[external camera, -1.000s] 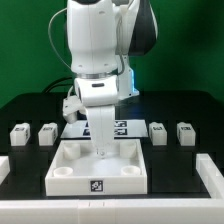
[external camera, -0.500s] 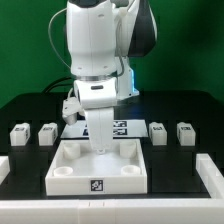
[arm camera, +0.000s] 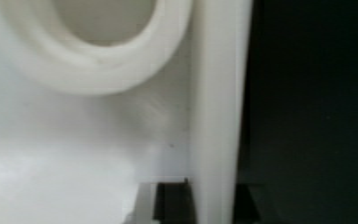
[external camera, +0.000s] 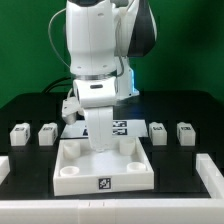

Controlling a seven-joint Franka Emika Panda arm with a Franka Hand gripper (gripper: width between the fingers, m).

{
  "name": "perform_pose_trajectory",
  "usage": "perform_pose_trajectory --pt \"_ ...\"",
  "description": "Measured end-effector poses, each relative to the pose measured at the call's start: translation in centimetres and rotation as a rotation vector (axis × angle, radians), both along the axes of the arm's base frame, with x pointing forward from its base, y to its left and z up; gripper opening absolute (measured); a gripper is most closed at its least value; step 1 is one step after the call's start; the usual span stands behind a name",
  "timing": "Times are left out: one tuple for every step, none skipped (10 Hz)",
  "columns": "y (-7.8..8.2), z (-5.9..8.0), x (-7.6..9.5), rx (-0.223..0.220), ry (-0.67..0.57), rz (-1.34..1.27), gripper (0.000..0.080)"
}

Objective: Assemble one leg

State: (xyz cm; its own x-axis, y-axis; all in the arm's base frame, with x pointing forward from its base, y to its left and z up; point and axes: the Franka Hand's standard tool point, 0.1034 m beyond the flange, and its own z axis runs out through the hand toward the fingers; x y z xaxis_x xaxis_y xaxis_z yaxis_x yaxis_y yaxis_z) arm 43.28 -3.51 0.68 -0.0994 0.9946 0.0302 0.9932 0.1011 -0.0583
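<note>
Early stage, no leg fitted yet. Gripper (external camera: pixel 100 146) sits low over the middle of the white tray (external camera: pixel 72 182); its fingers are nearly closed. Four legs (external camera: pixel 46 132) lie loose on the desk, two either side of the tray. Corner sockets (external camera: pixel 137 170) look empty. Picking and inserting a leg remains.

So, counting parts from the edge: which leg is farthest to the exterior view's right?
The end leg: the other three legs lie to its left, one next to it, two past the tray.
</note>
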Motion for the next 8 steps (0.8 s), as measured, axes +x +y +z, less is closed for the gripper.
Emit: perform_pose_trajectory --pt "0.0 0.0 0.0 0.0 0.0 0.0 0.0058" --pt "0.1 0.0 0.1 0.0 -0.002 -0.005 0.0058" --pt "1.4 0.5 1.3 0.002 -0.014 -0.034 0.0058" --pt "3.1 1.1 2.8 0.008 -0.025 -0.052 0.0057" --pt "4.7 1.4 4.3 0.016 -0.039 -0.063 0.0057" --pt "6.0 1.4 5.6 0.022 -0.035 -0.087 0.0057" --pt "7.6 1.5 6.9 0.034 -0.049 -0.094 0.0057" --pt "8.4 1.1 6.9 0.042 -0.046 -0.087 0.0057"
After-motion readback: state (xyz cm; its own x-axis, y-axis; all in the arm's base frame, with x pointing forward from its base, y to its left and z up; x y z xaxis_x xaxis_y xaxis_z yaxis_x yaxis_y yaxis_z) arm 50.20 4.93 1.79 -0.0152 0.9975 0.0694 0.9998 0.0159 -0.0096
